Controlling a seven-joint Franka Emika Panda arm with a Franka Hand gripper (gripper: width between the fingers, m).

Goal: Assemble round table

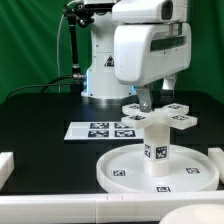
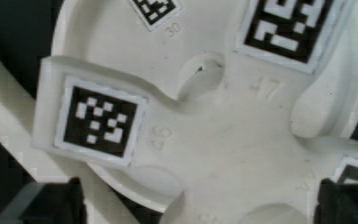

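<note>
We logged the tool [image 1: 147,100] lowered vertically onto the cross [image 1: 160,115] atop the leg [image 1: 157,148]; grip open; tags and small molded numbers.

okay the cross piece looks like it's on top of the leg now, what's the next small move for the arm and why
Probably turn the gripper a little to line up with the cross piece, then close on it. The gripper is down at it, the leg stands upright in the disc, and the wrist view shows the cross filling the frame. The jaws are open.

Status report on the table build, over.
Gripper down on cross piece, jaws open. Cross piece atop leg, upright in disc. Nothing in the way.
</note>
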